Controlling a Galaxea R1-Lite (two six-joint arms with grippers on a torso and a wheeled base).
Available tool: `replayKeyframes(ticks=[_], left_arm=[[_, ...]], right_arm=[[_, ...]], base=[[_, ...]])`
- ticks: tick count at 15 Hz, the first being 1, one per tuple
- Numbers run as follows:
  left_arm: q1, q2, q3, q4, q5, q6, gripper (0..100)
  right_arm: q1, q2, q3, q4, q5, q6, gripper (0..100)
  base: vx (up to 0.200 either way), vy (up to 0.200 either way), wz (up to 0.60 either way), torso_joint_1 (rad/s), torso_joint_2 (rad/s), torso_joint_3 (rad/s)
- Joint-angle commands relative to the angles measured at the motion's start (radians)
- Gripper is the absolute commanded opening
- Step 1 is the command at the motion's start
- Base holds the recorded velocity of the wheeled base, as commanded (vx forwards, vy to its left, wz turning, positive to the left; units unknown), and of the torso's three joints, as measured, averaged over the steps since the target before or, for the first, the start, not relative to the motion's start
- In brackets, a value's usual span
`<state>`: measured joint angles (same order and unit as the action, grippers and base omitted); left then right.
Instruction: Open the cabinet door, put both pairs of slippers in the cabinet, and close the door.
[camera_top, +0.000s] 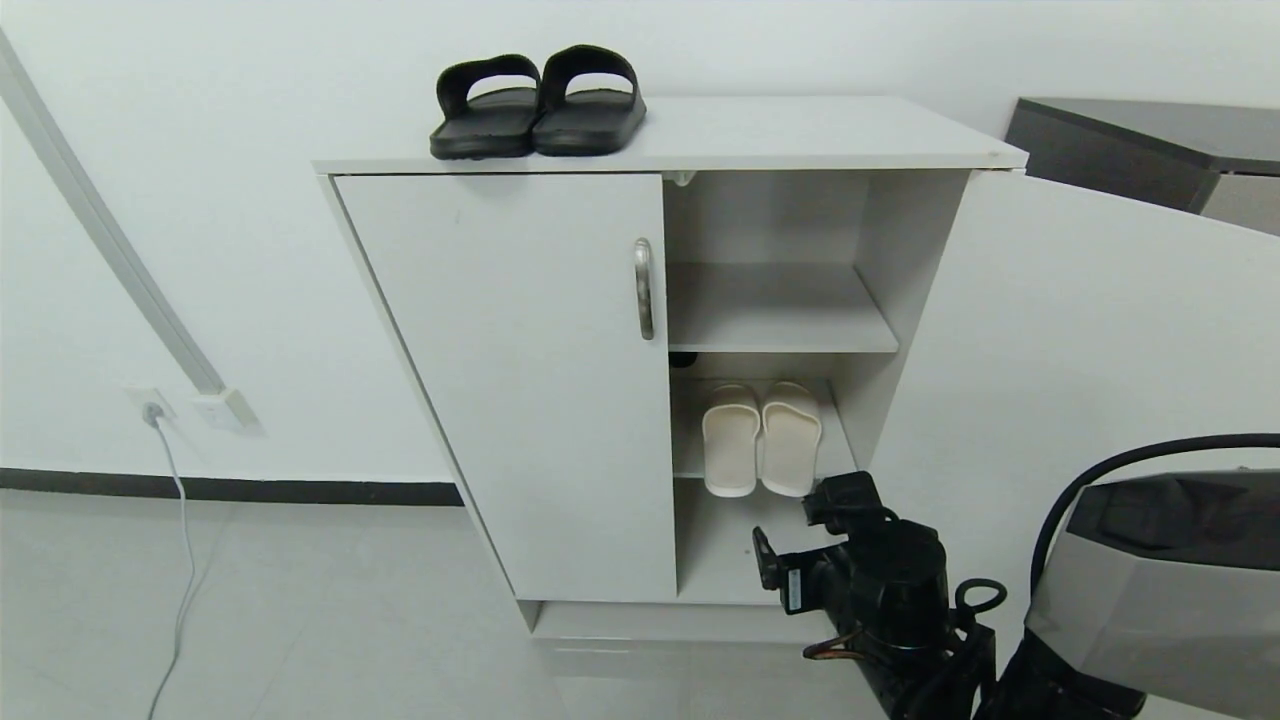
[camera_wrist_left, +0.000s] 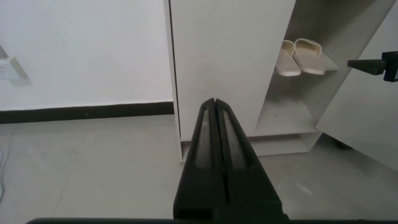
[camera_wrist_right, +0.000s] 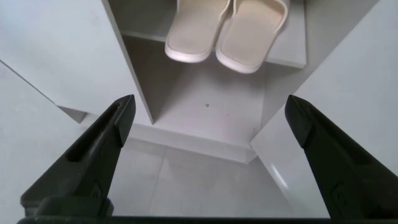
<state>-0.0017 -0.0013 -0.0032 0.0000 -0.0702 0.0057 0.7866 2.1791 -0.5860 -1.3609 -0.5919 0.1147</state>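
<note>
A white cabinet (camera_top: 800, 130) stands against the wall, its right door (camera_top: 1080, 340) swung wide open and its left door (camera_top: 510, 380) closed. A black pair of slippers (camera_top: 537, 105) sits on the cabinet top at the left. A cream pair of slippers (camera_top: 760, 438) (camera_wrist_left: 305, 56) (camera_wrist_right: 227, 31) lies side by side on the middle shelf. My right gripper (camera_top: 800, 525) (camera_wrist_right: 209, 106) hangs open and empty just in front of the bottom compartment, below the cream pair. My left gripper (camera_wrist_left: 214, 102) is shut on nothing, low over the floor and facing the closed door.
The closed door carries a metal handle (camera_top: 644, 288) at its right edge. A wall socket (camera_top: 150, 410) with a cable (camera_top: 180, 560) trailing over the floor is at the left. A dark grey unit (camera_top: 1150, 140) stands behind the open door. Bare floor (camera_top: 300, 620) lies left of the cabinet.
</note>
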Motion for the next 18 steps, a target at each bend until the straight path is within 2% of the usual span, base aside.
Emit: replayKeyframes(ticks=[1, 6, 14, 18], left_arm=[[0.0, 0.001, 0.0, 0.0, 0.0, 0.0, 0], [0.0, 0.001, 0.0, -0.002, 0.001, -0.001, 0], [0.0, 0.001, 0.0, 0.0, 0.0, -0.001, 0], [0.0, 0.001, 0.0, 0.0, 0.0, 0.0, 0]], right_arm=[[0.0, 0.014, 0.0, -0.006, 0.0, 0.0, 100], [-0.001, 0.028, 0.0, -0.02, 0.0, -0.001, 100], [-0.001, 0.036, -0.002, -0.032, 0.0, 0.0, 100], [-0.001, 0.044, -0.002, -0.03, 0.0, 0.0, 100]], base=[[0.0, 0.0, 0.0, -0.002, 0.0, 0.198], [0.0, 0.0, 0.0, 0.001, 0.0, 0.188], [0.0, 0.0, 0.0, 0.0, 0.0, 0.016], [0.0, 0.2, 0.0, 0.002, 0.0, 0.001]])
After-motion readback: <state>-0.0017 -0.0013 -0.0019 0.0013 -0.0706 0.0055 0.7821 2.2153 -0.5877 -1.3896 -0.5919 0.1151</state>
